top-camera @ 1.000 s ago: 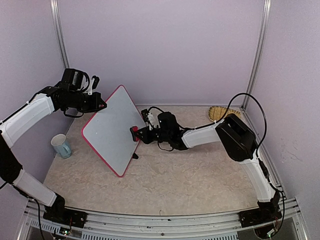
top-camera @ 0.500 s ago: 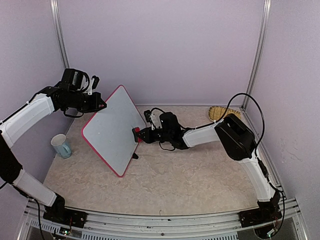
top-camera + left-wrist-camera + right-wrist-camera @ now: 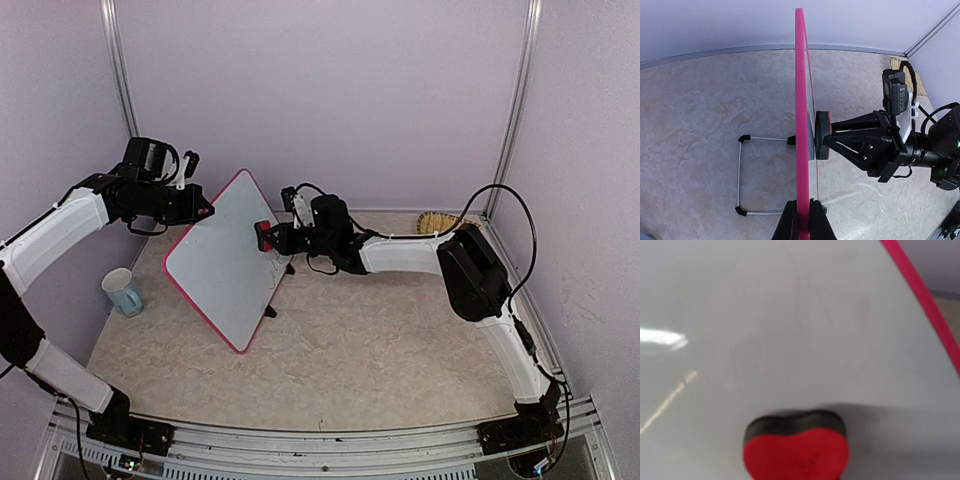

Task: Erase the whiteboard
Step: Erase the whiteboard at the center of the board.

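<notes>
The whiteboard, white with a pink-red frame, stands tilted on the table, left of the middle. My left gripper is shut on its upper left frame edge; the left wrist view shows the frame edge-on, pinched between the black fingertips. My right gripper is shut on a red heart-shaped eraser with a black felt side. The eraser lies pressed against the board's face near its upper right edge. In the right wrist view the eraser sits on the white surface, which shows only faint smears.
A blue and white mug stands at the left, near the board's left corner. A straw basket lies at the back right by the wall. The board's wire stand with black feet reaches out behind it.
The right gripper has slid the eraser up the board's right side, from near the lower right edge toward the top. The left gripper and the board have stayed put.
</notes>
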Action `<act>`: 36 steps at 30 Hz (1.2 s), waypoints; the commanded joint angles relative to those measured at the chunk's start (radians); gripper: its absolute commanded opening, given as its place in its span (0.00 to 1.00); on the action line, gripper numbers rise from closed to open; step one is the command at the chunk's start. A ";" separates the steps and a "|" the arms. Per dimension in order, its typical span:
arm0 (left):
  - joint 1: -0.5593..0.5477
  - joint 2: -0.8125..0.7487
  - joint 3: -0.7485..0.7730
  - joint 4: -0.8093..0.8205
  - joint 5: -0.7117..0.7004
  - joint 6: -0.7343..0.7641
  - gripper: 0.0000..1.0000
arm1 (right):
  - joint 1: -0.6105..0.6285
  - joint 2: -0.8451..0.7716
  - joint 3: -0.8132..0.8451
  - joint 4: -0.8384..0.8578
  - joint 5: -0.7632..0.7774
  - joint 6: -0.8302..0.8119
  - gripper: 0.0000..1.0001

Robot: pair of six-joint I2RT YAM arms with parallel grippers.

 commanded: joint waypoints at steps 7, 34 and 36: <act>-0.008 0.004 -0.021 0.000 0.018 0.034 0.00 | 0.012 0.022 -0.088 -0.006 -0.077 0.044 0.03; -0.008 0.004 -0.026 -0.002 0.034 0.037 0.00 | -0.008 0.128 0.222 -0.210 -0.016 0.070 0.09; -0.009 0.006 -0.027 0.000 0.037 0.037 0.00 | -0.018 0.141 0.245 -0.213 -0.006 0.077 0.10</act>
